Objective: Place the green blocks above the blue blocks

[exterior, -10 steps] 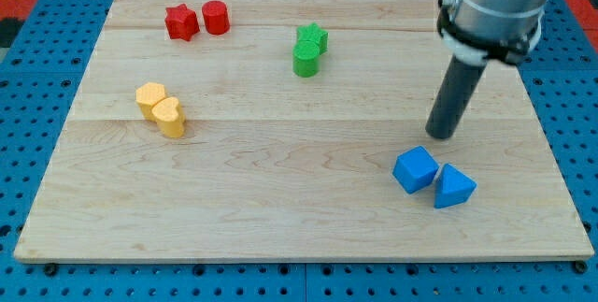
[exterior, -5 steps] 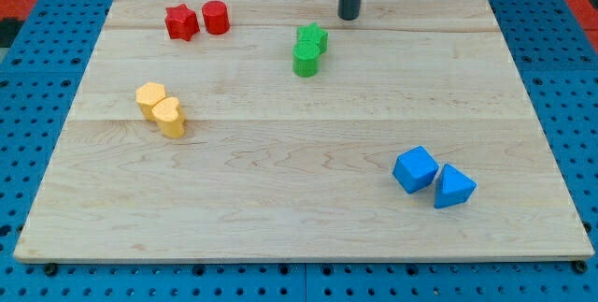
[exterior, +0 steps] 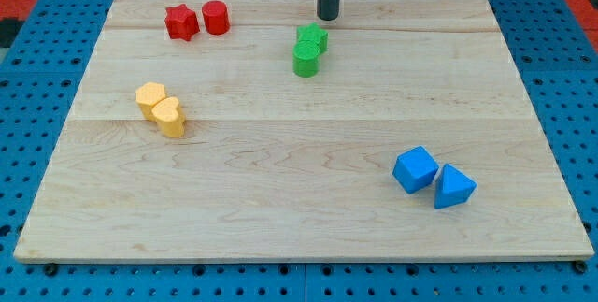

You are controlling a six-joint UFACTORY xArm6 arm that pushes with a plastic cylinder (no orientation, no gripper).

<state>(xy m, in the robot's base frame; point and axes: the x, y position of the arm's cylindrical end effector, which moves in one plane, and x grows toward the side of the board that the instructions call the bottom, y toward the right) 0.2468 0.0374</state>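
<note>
Our tip [exterior: 327,18] (bare rod, no jaws to open or shut) sits just above the touching green blocks [exterior: 308,50] near the view's top centre, blue cube [exterior: 415,169] and blue wedge [exterior: 454,187] touching at lower right, so we push down-right.

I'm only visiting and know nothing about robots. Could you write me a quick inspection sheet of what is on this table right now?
Surface: pale wooden board, lying flat.
Job's things: green cylinder and a second green block touching, near the view's top centre; blue cube and blue wedge-like block touching, at the view's lower right.
Clutter: two red blocks at the view's top left; two yellow blocks at the view's left.
Grippers: none; my tip sits just above the green pair in the view, apart from it.
Cables: nothing seen.
Surroundings: blue perforated base around the board.
</note>
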